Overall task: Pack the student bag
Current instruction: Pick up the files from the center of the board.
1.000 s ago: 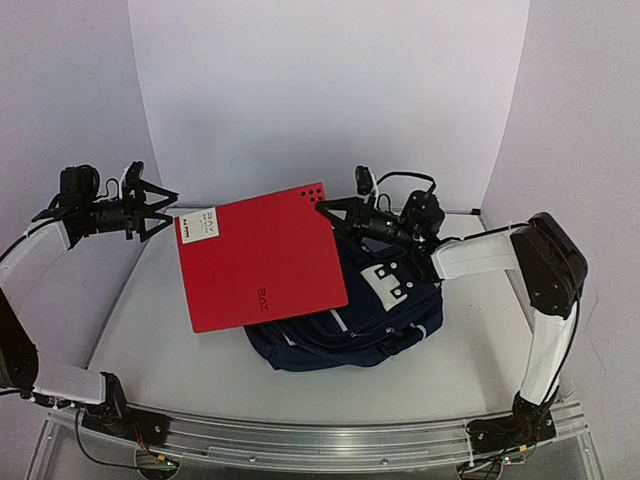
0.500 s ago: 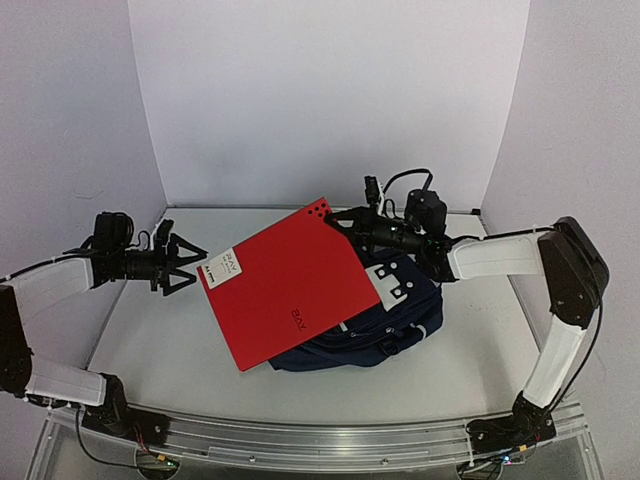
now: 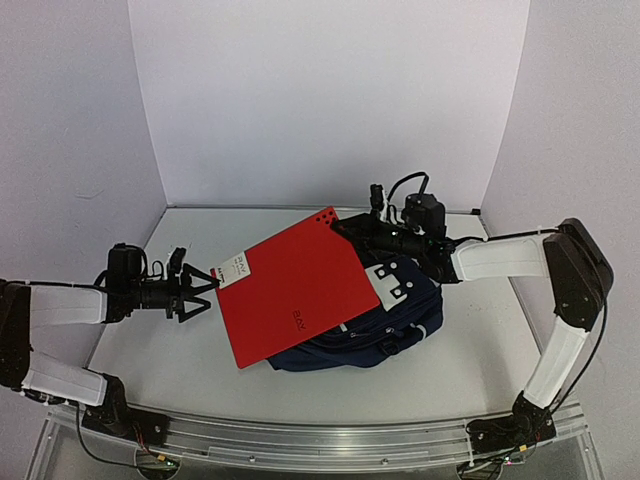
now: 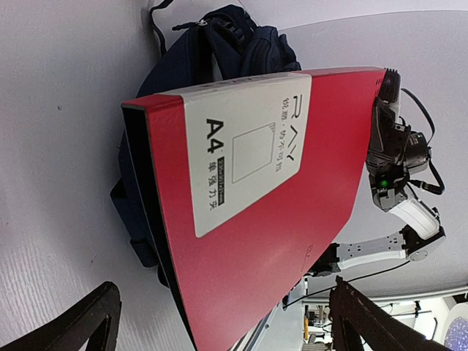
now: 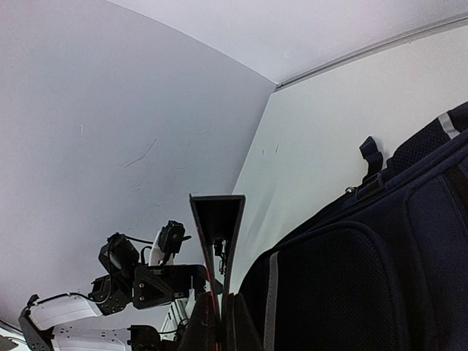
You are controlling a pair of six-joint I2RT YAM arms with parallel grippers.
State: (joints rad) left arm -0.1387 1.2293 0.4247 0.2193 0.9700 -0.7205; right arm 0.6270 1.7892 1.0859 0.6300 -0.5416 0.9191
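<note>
The student bag (image 3: 395,322) lies on the table, navy with a grey buckled flap; it also shows in the left wrist view (image 4: 219,44) and the right wrist view (image 5: 365,278). A red A4 folder (image 3: 292,292) slants over its left side. My right gripper (image 3: 346,228) is shut on the folder's far corner; its own camera sees the folder edge-on (image 5: 219,241) between the closed fingers (image 5: 206,330). My left gripper (image 3: 202,290) stands open at the folder's left corner. Its fingers (image 4: 80,322) flank the near edge of the folder (image 4: 278,212) without visible contact.
White walls enclose the table on the left, back and right. The metal rail (image 3: 320,440) with both arm bases runs along the near edge. The folder carries a white A4 label (image 4: 248,146).
My left gripper has come down and rightward to the folder's left corner. The folder has swung and dropped lower over the bag, still held by my right gripper.
</note>
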